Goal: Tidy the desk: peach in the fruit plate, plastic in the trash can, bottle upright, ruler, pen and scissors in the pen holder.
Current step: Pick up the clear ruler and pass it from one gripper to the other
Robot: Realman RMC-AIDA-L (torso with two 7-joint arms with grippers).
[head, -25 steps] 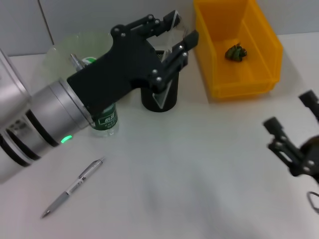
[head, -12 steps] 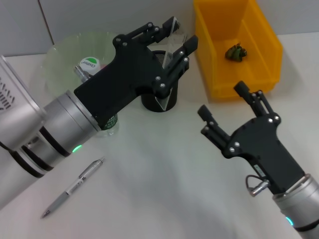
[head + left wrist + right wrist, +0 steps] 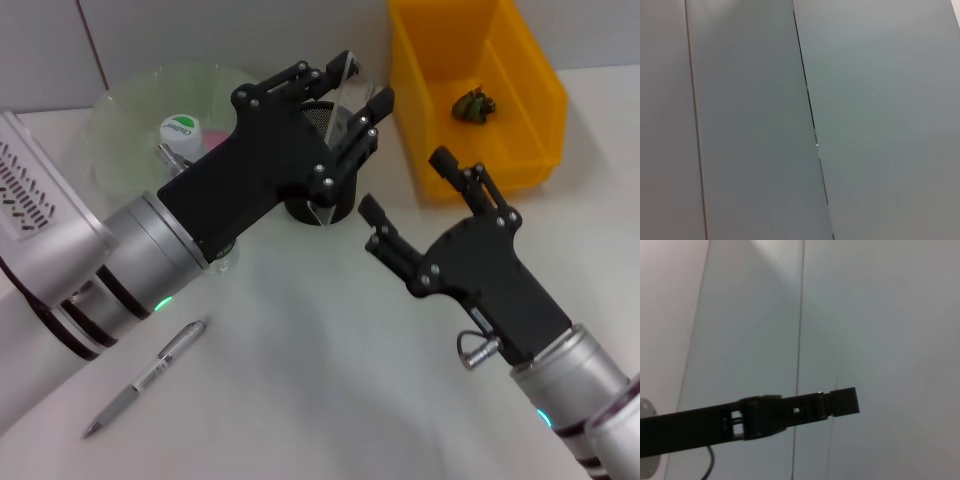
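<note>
My left gripper (image 3: pixel 350 85) hangs over the black mesh pen holder (image 3: pixel 335 208), shut on the transparent ruler (image 3: pixel 340 140). The ruler slants down with its lower end in front of the cup. To the right of the pen holder, my right gripper (image 3: pixel 405 185) hovers open and holds nothing. Only the bottle's cap (image 3: pixel 180 128) and a bit of its base show, upright behind my left arm. A pink patch beside it, likely the peach (image 3: pixel 214 142), lies in the fruit plate (image 3: pixel 125 120). The pen (image 3: pixel 148 378) rests on the desk (image 3: pixel 320 350) at the front left. The scissors are out of view.
The yellow trash can (image 3: pixel 412 95) stands at the back right with a dark green crumpled piece (image 3: pixel 473 105) inside. The left wrist view shows only grey wall panels. In the right wrist view a black finger (image 3: pixel 790 412) crosses in front of the wall.
My right arm has swung in from the right edge to the middle, beside the pen holder. The left gripper with the ruler has shifted only slightly.
</note>
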